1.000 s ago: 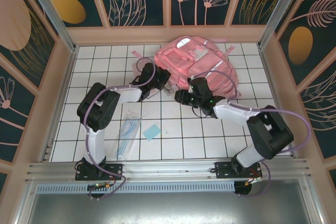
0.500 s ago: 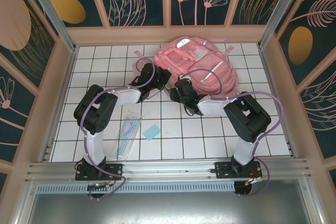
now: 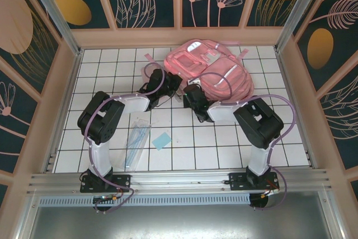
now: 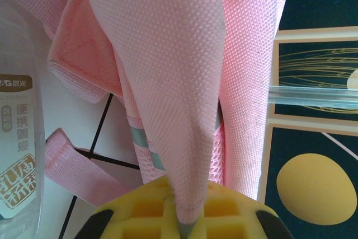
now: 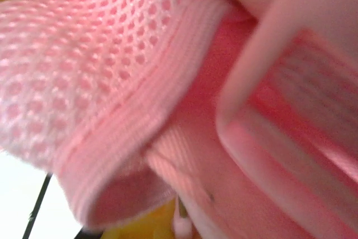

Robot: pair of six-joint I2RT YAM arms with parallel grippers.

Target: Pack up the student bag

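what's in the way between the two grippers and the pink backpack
Nothing visible. The left gripper is shut on a fold of the pink backpack, and the right gripper is closed at the bag's near edge, with the mesh trim right up against it.

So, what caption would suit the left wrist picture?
Left gripper pinches a fold of the pink student bag over the tiled table.
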